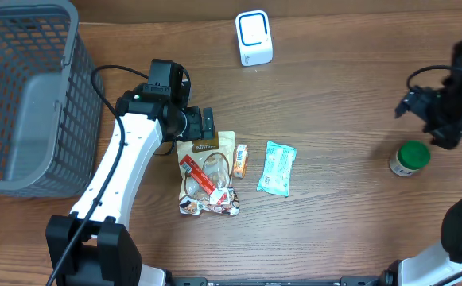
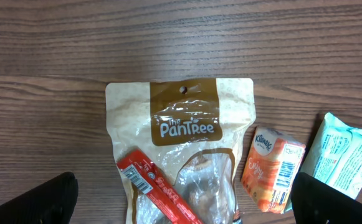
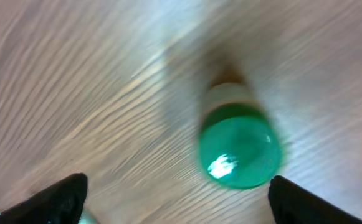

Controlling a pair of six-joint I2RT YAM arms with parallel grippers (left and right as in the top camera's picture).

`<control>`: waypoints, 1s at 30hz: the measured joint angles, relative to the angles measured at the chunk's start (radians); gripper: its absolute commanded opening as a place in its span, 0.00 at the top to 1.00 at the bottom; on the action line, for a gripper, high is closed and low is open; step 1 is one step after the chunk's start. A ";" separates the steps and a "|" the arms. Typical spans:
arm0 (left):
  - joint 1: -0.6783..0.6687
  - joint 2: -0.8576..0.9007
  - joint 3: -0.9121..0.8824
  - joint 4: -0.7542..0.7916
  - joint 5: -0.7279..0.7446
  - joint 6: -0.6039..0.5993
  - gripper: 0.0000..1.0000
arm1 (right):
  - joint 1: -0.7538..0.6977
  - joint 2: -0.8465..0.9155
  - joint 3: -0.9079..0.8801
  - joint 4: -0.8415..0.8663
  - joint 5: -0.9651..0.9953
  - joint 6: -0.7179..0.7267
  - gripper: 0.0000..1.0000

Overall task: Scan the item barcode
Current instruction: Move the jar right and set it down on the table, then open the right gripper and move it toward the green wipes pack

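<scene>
Lying flat on the table [image 1: 350, 214], the pouch [image 2: 181, 124] sits directly under the left claw [image 1: 207, 123], whose fingers are spread wide, grasping nothing. A red stick [image 2: 159, 186] with a barcode lies across the pouch. An orange pack [image 2: 273, 169] is just beside the pouch, toward that claw's right finger, with a teal pack [image 1: 277, 168] beyond it. The scanner [image 1: 254, 38] stands well apart from this claw, and the basket [image 1: 24, 95] is to its left. The right claw [image 3: 177, 202] hangs released near a green-lidded jar [image 3: 240, 152] without touching it.
</scene>
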 measured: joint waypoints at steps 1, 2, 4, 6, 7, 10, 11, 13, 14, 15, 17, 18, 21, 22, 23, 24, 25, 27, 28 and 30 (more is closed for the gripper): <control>0.000 0.000 0.000 0.000 0.000 0.000 0.00 | 0.029 0.000 0.000 -0.003 -0.026 -0.020 0.22; 0.000 0.000 0.000 0.000 0.000 0.000 0.00 | 0.052 0.000 -0.001 -0.002 -0.046 -0.039 0.31; 0.000 0.000 0.000 0.000 0.000 0.000 0.00 | 0.111 0.000 -0.008 0.007 -0.076 -0.065 0.46; 0.000 0.000 0.000 0.000 0.000 0.000 0.00 | 0.175 0.000 -0.026 0.029 -0.095 -0.078 0.65; 0.000 0.000 0.000 0.000 0.000 0.000 0.00 | 0.206 0.000 -0.039 0.046 -0.104 -0.087 0.65; 0.000 0.000 0.000 0.000 0.000 0.000 0.00 | 0.305 0.000 -0.086 0.116 -0.117 -0.089 0.65; 0.000 0.000 0.000 0.000 0.000 0.000 0.00 | 0.343 0.000 -0.105 0.149 -0.122 -0.092 0.65; 0.000 0.000 0.000 0.001 0.000 0.000 0.00 | 0.408 0.000 -0.142 0.212 -0.127 -0.094 0.65; 0.000 0.000 0.000 0.000 0.000 0.000 0.00 | 0.443 0.000 -0.163 0.249 -0.130 -0.097 0.65; 0.000 0.000 0.000 0.000 0.000 0.000 0.00 | 0.476 0.000 -0.184 0.289 -0.131 -0.098 0.65; 0.000 0.000 0.000 0.000 0.000 0.000 0.00 | 0.532 0.000 -0.223 0.356 -0.133 -0.099 0.64; 0.000 0.000 0.000 0.000 0.000 0.000 0.00 | 0.567 0.000 -0.248 0.401 -0.132 -0.100 0.64; 0.000 0.000 0.000 0.000 0.000 0.000 0.00 | 0.642 0.000 -0.305 0.503 -0.124 -0.101 0.64; 0.000 0.000 0.000 0.001 0.000 0.000 0.00 | 0.665 0.000 -0.324 0.540 -0.113 -0.101 0.64; 0.000 0.000 0.000 0.000 0.000 0.000 0.00 | 0.680 0.000 -0.339 0.568 -0.103 -0.098 0.64; 0.000 0.000 0.000 0.000 0.000 0.000 0.00 | 0.697 0.000 -0.357 0.599 -0.087 -0.093 0.64; 0.000 0.000 0.000 0.000 0.000 0.000 0.00 | 0.714 0.000 -0.378 0.632 -0.065 -0.085 0.64; 0.000 0.000 0.000 0.000 0.000 0.000 0.00 | 0.733 0.000 -0.410 0.672 -0.032 -0.074 0.64; 0.000 0.000 0.000 0.000 0.000 0.000 0.00 | 0.742 0.000 -0.429 0.687 -0.018 -0.071 0.64; 0.000 0.000 0.000 0.000 0.000 0.000 0.00 | 0.753 0.000 -0.460 0.705 0.012 -0.053 0.65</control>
